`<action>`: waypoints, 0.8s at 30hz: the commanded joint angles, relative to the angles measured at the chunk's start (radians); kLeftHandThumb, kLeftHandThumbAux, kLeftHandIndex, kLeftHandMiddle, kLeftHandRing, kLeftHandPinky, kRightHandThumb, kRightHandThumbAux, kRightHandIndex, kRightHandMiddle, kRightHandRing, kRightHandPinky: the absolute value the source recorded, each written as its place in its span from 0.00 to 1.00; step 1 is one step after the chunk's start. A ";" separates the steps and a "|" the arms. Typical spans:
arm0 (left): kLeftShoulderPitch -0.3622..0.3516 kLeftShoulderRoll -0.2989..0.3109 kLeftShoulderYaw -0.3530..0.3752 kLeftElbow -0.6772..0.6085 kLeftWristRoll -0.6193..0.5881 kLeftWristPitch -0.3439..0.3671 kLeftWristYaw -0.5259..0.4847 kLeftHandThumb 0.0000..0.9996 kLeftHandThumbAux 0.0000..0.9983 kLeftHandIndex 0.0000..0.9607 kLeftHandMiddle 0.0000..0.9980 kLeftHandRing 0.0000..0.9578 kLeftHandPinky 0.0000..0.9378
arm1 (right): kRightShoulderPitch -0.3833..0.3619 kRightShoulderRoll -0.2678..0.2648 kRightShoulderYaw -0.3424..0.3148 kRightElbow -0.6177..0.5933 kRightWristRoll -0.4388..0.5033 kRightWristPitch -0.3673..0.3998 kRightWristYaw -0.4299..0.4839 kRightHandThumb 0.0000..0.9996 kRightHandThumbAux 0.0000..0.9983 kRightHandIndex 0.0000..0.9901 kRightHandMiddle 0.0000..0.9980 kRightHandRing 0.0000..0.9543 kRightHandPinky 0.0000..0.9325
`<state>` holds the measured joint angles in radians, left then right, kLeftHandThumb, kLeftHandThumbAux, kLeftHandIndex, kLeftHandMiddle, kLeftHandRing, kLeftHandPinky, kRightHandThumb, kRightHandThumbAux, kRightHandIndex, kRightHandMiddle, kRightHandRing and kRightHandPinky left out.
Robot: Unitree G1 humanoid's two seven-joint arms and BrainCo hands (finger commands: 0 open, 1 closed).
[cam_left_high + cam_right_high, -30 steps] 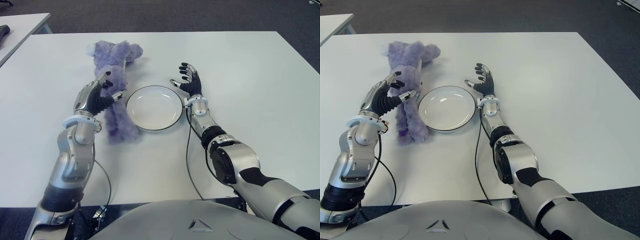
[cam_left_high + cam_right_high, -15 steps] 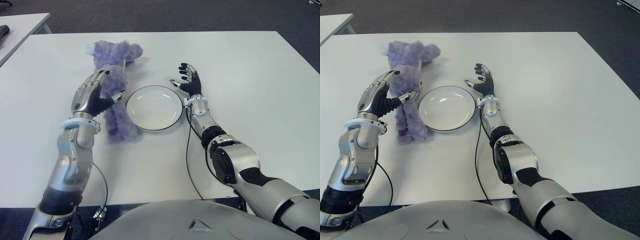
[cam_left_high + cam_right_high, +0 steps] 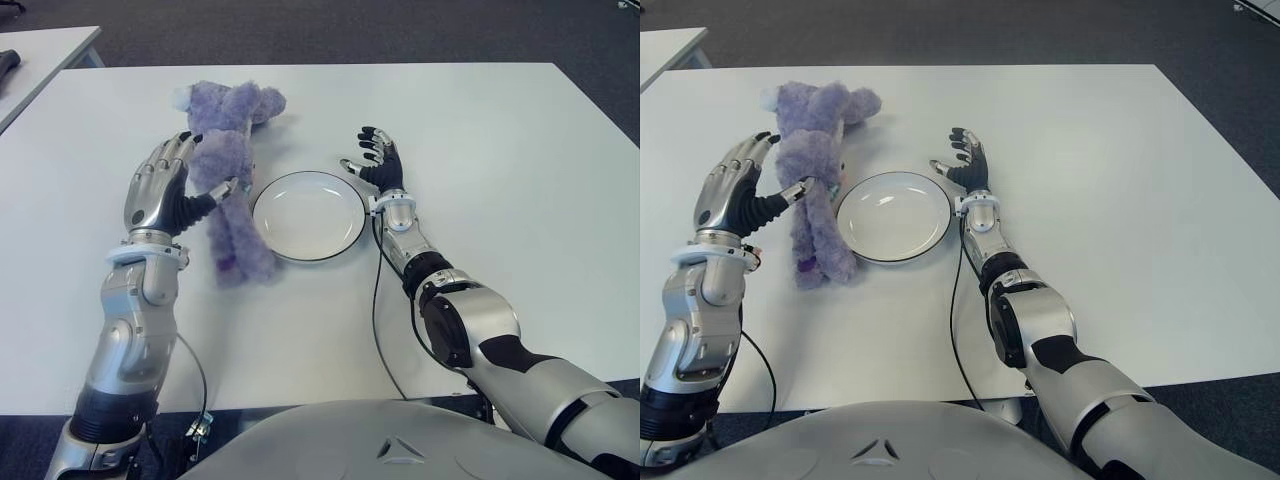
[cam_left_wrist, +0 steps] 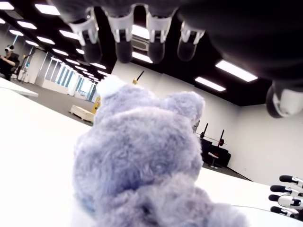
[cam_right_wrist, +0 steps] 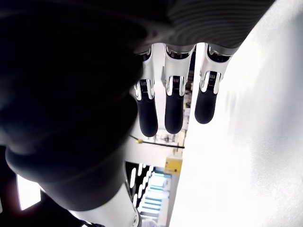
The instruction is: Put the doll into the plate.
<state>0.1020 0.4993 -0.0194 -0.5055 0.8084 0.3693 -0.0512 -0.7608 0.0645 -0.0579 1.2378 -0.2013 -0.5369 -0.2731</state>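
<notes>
Reaching: left hand [image 3: 165, 190] held up at the left side of the purple plush doll [image 3: 232, 170], palm toward it, not yet grasping.
Left hand state: spread wide, holding nothing; in its wrist view the fingertips [image 4: 124, 52] hang above the plush with a clear gap, thumb off to one side.
Thumb contact: in the eye views the thumb tip shows just at the doll's flank; may be brushing the fur, cannot tell for sure.
Doll position: lying on the white table [image 3: 500, 150], head end far from the robot, legs toward it, just left of the plate and outside it.
Plate: white plate with dark rim [image 3: 308, 216], nothing in it, between the two hands; the doll's side is just beside the rim, maybe touching.
Right hand: right hand [image 3: 378, 160] idle just beyond the plate's right edge, fingers loosely extended, holding nothing.
Step in hand: approach for the grasp, early in the task; pick-up and placement both not yet done.
Next move calls for: bringing the left hand down and in around the doll's middle, closing fingers and thumb on the soft body, then lifting and carrying it right over the rim.
Watch: fur is squashy, so the grip likely needs to close deep.
</notes>
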 commanded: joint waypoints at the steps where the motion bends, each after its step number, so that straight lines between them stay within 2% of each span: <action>1: 0.023 -0.012 0.007 -0.022 0.048 -0.015 0.021 0.26 0.26 0.00 0.00 0.00 0.00 | 0.194 0.019 -0.006 0.126 0.000 0.106 0.017 0.20 0.98 0.18 0.24 0.22 0.23; 13: 0.018 -0.017 0.011 -0.024 0.083 -0.039 0.030 0.29 0.25 0.00 0.00 0.00 0.00 | 0.192 0.018 -0.004 0.127 -0.003 0.110 0.015 0.18 0.98 0.17 0.24 0.22 0.23; 24: -0.086 0.001 0.011 0.097 0.061 -0.060 0.023 0.27 0.26 0.00 0.00 0.00 0.01 | 0.193 0.018 0.001 0.127 -0.009 0.108 0.010 0.22 0.98 0.18 0.24 0.22 0.23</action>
<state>0.0618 0.4927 -0.0111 -0.4808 0.8607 0.3244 -0.0381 -0.7607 0.0629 -0.0580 1.2379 -0.2017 -0.5369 -0.2709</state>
